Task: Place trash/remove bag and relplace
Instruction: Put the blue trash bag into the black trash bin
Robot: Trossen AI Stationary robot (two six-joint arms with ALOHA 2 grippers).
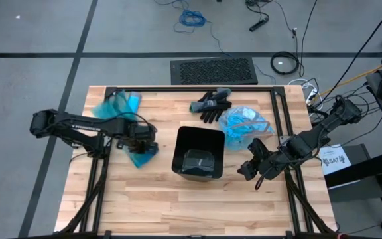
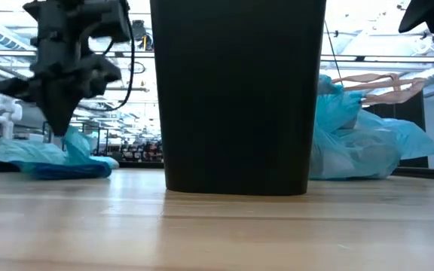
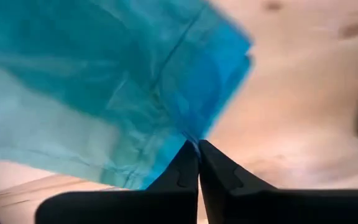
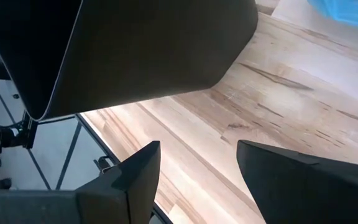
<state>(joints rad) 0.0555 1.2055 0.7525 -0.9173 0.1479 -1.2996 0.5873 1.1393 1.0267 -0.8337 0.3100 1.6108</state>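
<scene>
Translucent blue plastic bag (image 1: 140, 154) crumpled on wooden desk (image 1: 151, 206), pinched by clenched left end effector (image 3: 197, 149), right end effector (image 4: 197, 162) released beside black bin (image 1: 197, 153).

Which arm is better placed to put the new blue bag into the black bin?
Left, probably. Its gripper is shut on the flat blue plastic bag beside the black rectangular bin. The right gripper is open, holding nothing, at the bin's other side.

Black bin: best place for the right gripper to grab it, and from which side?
Judging by its pose, grip the black bin by its top rim wall on the side nearest the right gripper. It stands upright with its mouth open upward, and the body looks too wide to span. Come from above, one of the open fingers inside, one outside.
</scene>
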